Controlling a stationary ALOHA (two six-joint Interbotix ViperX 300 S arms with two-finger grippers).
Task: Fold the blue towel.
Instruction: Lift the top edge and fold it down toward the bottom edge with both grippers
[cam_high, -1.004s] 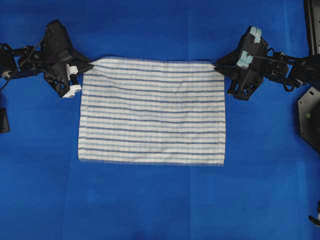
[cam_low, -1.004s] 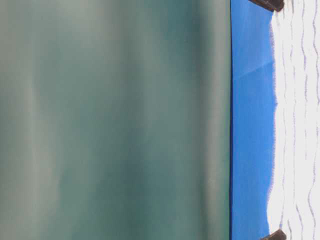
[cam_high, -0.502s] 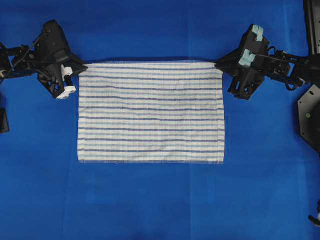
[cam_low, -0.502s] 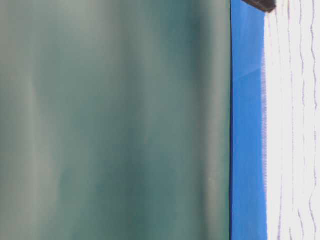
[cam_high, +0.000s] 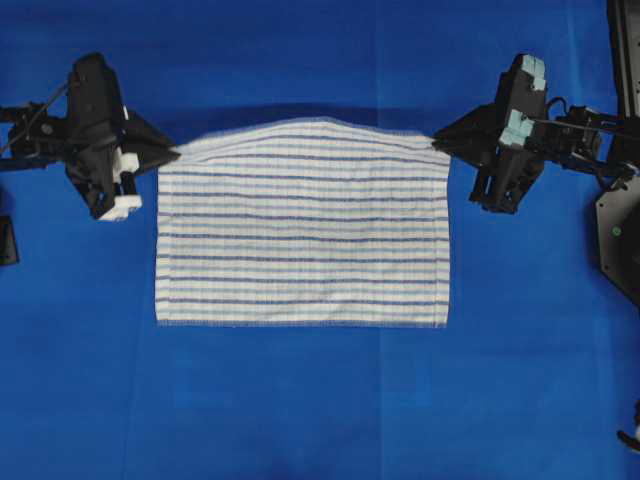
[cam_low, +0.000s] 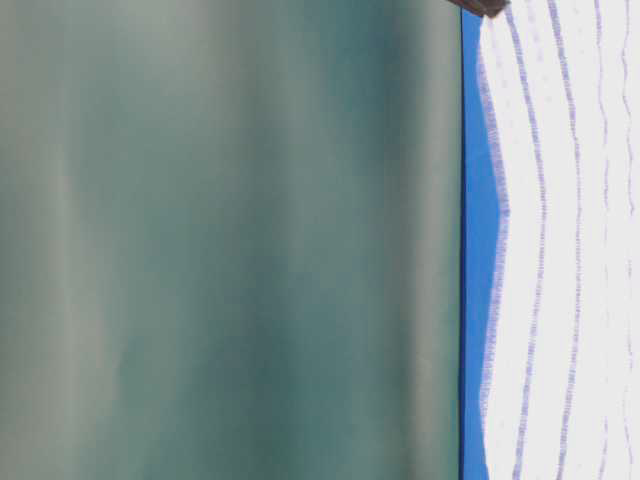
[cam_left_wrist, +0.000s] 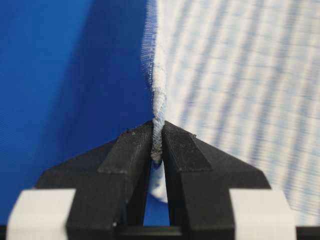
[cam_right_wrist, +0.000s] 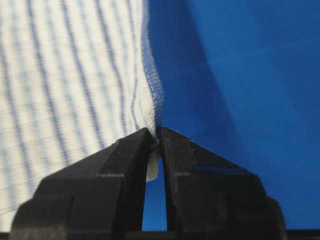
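The blue towel (cam_high: 303, 232), white with thin blue stripes, lies spread in the middle of the overhead view. Its far edge is raised off the blue table covering and dips slightly between the two grippers. My left gripper (cam_high: 172, 153) is shut on the far-left corner; the left wrist view shows the hem (cam_left_wrist: 156, 140) pinched between the black fingertips of the left gripper (cam_left_wrist: 157, 131). My right gripper (cam_high: 438, 138) is shut on the far-right corner, and in the right wrist view the right gripper (cam_right_wrist: 155, 134) clamps the towel (cam_right_wrist: 65, 85) at its edge. The table-level view shows the towel (cam_low: 560, 250) lifted.
The blue table covering (cam_high: 300, 400) extends on all sides of the towel. A black arm base (cam_high: 620, 230) stands at the right edge, and a small dark part (cam_high: 8, 240) sits at the left edge.
Both grippers have risen and drawn slightly toward the near side with the far corners, lifting the towel's far edge off the table. The near edge has stayed put.
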